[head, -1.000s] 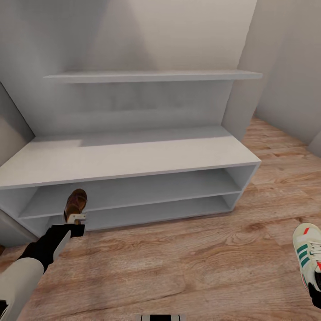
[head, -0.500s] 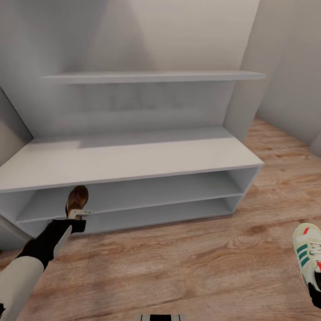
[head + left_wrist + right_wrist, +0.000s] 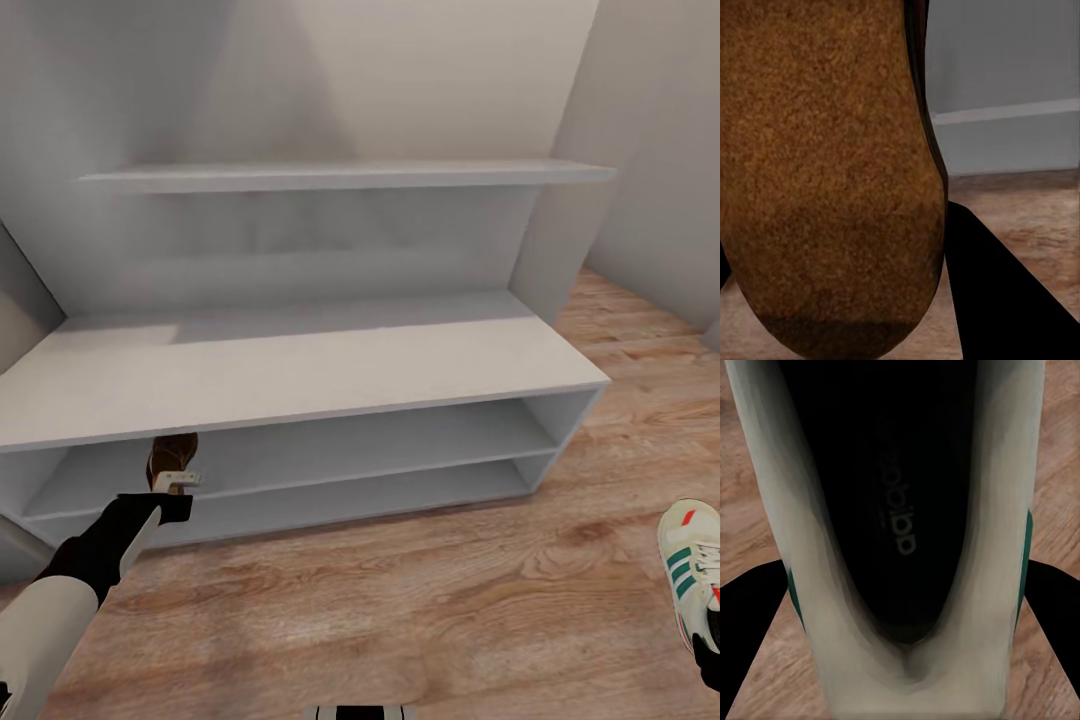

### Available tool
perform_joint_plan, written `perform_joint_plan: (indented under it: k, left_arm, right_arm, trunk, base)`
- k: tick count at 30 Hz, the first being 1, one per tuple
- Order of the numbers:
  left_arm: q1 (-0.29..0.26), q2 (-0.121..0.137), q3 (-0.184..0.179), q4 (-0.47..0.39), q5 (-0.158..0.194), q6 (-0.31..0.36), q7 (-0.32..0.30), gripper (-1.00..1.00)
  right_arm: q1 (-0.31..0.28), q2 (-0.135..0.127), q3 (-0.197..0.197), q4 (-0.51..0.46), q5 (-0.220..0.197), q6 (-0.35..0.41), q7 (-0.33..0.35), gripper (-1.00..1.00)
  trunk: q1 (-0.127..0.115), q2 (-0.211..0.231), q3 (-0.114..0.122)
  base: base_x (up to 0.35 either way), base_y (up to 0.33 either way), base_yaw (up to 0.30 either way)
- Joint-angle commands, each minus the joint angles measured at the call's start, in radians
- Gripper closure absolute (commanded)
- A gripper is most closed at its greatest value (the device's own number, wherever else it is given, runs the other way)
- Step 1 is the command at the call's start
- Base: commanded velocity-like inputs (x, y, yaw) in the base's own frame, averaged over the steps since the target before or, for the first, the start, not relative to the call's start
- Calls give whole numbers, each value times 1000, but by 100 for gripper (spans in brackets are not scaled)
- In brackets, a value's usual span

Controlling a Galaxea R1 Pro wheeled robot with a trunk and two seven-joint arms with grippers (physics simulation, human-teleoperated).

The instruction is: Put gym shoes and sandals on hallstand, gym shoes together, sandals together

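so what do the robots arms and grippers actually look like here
The left arm has a pale grey-white forearm shell that turns into a black wrist section, ending in the left gripper with small light grey, blocky fingers. Of the right gripper, only a black part shows at the head view's edge. In both wrist views the fingers appear as plain black wedges. No cables or markings are visible.

From up at head height, one camera looks forward and down on the pale shoe rack and the plank floor before it, both arms reaching in from the lower corners. The left wrist camera sits hard against a brown sandal, with a strip of rack and floor behind it. The right wrist camera peers at close range into a white sneaker above the floor. All three views share those floorboards.
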Motion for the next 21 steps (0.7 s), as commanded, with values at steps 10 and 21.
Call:
perform_joint_plan:
  k: [10,21]
  left_arm:
    - [1,1,-5,0,6,4,2,100]
    - [2,0,-4,2,7,-3,31,100]
  right_arm:
    - [-1,0,-3,1,-11,-3,10,100]
    - [-1,0,-3,1,-11,-3,10,100]
  trunk:
    - [0,0,-1]
    - [0,0,-1]
  base:
    - [143,0,0]
    - [117,23,0]
